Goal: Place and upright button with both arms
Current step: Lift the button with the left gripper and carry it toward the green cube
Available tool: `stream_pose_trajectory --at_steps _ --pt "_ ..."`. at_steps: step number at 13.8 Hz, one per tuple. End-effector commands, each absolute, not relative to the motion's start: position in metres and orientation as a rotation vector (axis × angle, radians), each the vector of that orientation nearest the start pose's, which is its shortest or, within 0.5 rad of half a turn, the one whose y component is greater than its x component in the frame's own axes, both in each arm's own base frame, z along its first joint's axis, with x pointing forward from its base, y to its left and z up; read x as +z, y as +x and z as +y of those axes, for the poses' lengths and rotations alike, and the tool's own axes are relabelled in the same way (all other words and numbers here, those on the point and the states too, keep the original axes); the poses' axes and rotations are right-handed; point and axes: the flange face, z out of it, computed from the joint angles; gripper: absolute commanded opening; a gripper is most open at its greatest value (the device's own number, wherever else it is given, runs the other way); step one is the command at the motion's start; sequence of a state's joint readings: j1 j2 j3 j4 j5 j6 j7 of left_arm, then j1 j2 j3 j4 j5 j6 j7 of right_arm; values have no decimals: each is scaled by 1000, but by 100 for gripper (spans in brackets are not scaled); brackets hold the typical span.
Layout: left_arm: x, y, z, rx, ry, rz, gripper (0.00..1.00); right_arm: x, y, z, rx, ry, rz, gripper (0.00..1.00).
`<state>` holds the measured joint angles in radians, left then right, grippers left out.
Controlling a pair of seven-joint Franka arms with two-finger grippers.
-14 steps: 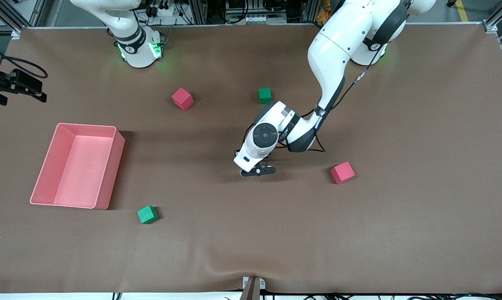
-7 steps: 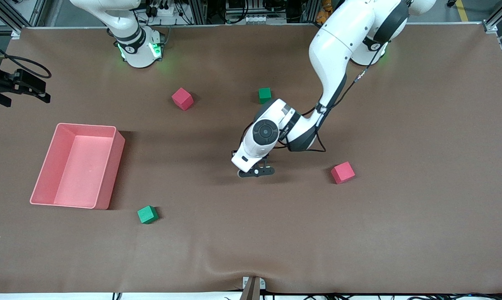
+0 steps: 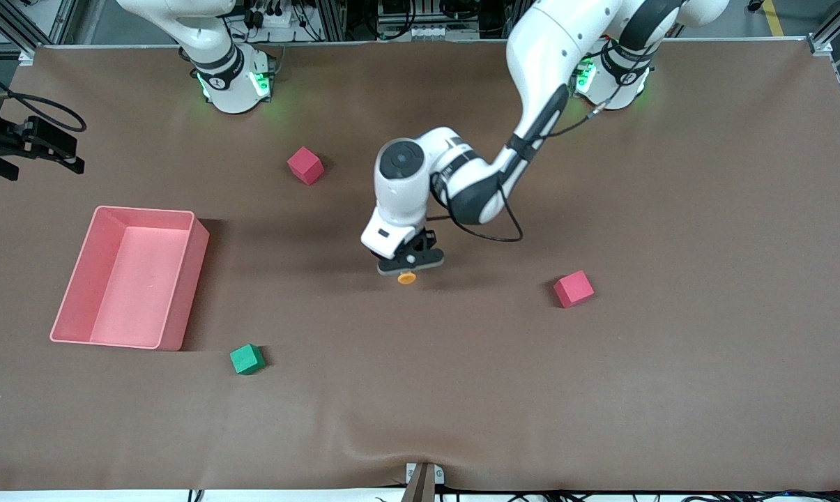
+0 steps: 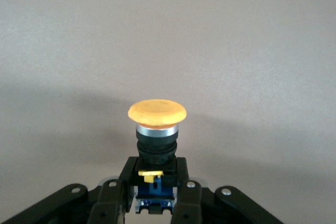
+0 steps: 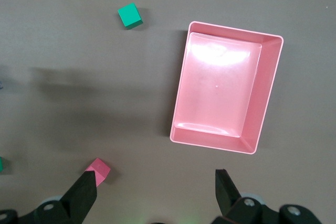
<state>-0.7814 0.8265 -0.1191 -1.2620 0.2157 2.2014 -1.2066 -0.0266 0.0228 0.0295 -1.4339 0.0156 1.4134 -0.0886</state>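
The button (image 4: pixel 157 113) has a round orange cap and a black body with blue bits. My left gripper (image 4: pixel 155 182) is shut on its black body, and the cap points away from the wrist. In the front view the left gripper (image 3: pixel 408 265) hangs over the middle of the table, with the orange cap (image 3: pixel 406 278) showing just under the fingers. My right gripper (image 5: pixel 156 174) is open and empty. It waits high over the right arm's end of the table (image 3: pixel 60 155), looking down on the pink bin.
A pink bin (image 3: pixel 130 277) stands toward the right arm's end of the table, and it also shows in the right wrist view (image 5: pixel 226 93). Pink cubes (image 3: pixel 304 164) (image 3: pixel 574 288) and a green cube (image 3: pixel 247 359) lie on the brown mat. The left arm covers the spot where another green cube lay.
My left gripper has risen from the mat and moved toward the right arm's end, and the orange cap now shows under it. The left arm now hides one green cube. The right gripper barely shifted.
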Motion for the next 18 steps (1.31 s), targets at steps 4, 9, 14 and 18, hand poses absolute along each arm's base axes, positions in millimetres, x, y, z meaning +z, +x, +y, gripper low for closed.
stream_pose_trajectory --at_steps 4,9,14,18 --pt "273 445 -607 -598 -2942 -674 0 669 547 4 10 -3112 -158 100" --pt "259 391 -625 -902 -2700 -690 0 669 550 4 -21 -3113 -157 100" --pt "241 353 -625 -1106 -2467 -851 0 669 552 3 -33 -3112 -153 100" --pt "203 319 -632 -1260 -2373 -844 0 667 552 1 -26 -3112 -148 100"
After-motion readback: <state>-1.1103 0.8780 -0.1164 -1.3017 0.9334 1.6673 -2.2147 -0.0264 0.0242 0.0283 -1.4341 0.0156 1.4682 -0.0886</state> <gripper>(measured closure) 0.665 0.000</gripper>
